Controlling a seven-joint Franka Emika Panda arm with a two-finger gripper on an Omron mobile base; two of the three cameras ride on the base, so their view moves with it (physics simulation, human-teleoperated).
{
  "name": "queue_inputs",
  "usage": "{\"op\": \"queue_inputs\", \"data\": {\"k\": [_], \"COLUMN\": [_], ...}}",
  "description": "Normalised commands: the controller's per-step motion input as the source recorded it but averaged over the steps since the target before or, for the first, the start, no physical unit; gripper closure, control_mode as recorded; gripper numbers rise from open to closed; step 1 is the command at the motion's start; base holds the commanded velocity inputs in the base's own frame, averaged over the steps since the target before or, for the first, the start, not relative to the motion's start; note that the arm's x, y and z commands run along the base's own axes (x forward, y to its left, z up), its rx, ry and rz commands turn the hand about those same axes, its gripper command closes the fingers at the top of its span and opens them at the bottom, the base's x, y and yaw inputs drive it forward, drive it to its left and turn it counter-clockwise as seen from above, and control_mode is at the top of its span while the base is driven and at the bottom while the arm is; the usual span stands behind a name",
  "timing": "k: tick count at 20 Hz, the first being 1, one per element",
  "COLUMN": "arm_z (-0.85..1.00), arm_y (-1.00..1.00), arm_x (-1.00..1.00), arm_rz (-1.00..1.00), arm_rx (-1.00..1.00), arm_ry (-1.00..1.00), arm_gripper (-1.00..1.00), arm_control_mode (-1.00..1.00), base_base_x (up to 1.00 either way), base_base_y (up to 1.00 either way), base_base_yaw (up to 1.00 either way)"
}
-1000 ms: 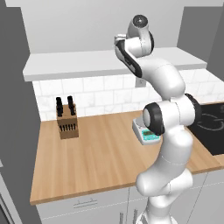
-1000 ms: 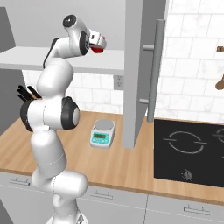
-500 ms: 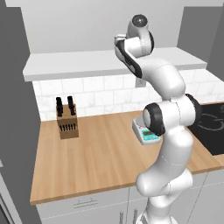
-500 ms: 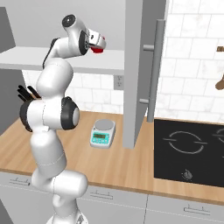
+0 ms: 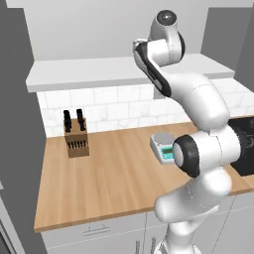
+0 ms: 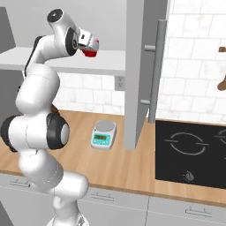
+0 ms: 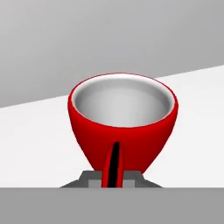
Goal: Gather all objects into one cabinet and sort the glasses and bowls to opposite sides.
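Gripped by the closed gripper [image 6: 91,47], a small glossy red cup [image 7: 123,120] was held above the white cabinet shelf [image 6: 108,62]; no other cups or bowl were seen gathered there.

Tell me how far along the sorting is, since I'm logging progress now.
Nothing looks finished yet: no cup or bowl is seen placed on the white shelf board. In hand: the gripper is shut on a red cup, held up over that shelf. Left: setting this cup down and gathering the other pieces, which these pictures leave unsettled.
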Motion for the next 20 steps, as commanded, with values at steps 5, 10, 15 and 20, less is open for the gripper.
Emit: {"op": "queue_inputs", "data": {"k": [5, 10, 15, 20], "arm_z": [0.0, 0.0, 0.04, 0.0], "arm_y": [0.11, 0.05, 0.0, 0.0], "arm_x": [-1.0, -1.0, -1.0, -1.0], "arm_rz": [-0.02, 0.0, 0.0, 0.0], "arm_rx": [0.0, 0.05, 0.05, 0.01], "arm_ry": [-0.04, -0.01, 0.0, 0.0], "arm_gripper": [1.0, 1.0, 1.0, 1.0], "arm_control_mode": [-1.0, -1.0, -1.0, -1.0], "base_base_x": [0.0, 0.0, 0.0, 0.0], "base_base_y": [0.0, 0.0, 0.0, 0.0], "base_base_yaw": [0.0, 0.0, 0.0, 0.0]}}
